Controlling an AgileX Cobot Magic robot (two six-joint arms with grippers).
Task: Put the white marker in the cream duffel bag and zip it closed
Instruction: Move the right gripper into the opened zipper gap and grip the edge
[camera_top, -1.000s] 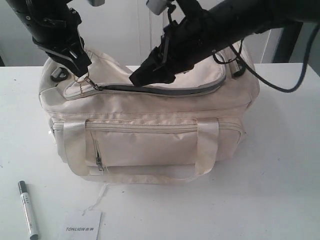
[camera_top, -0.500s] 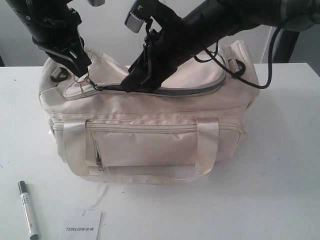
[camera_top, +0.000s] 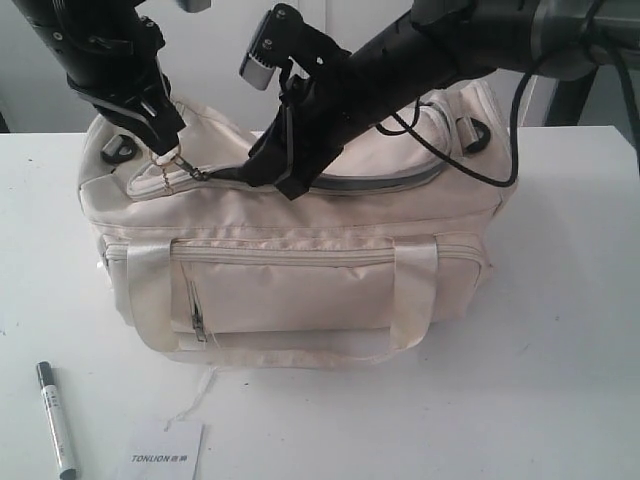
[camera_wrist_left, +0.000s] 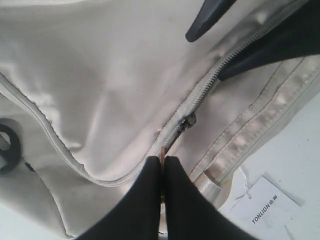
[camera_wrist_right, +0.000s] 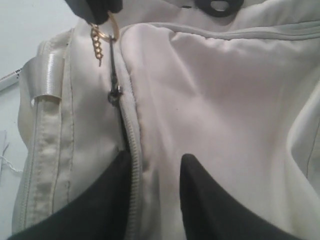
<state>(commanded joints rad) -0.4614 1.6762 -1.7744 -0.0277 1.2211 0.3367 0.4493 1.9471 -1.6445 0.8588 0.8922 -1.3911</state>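
A white table (camera_top: 560, 380) is seen across the whole lower part of the exterior view, its top smooth, matte and plain. Its far edge is met by a pale grey-white wall (camera_top: 215, 70), on which faint vertical seams are traced, as of panels or doors. At the right a dark upright (camera_top: 577, 100) is set against this wall, and a brighter white panel (camera_top: 535, 100) is seen just beside it. A small dark patch (camera_top: 3, 122) is cut off by the left edge. The scene is lit softly and evenly, and only weak, blurred shadows are cast on the table top. In both wrist views the same white top is glimpsed.
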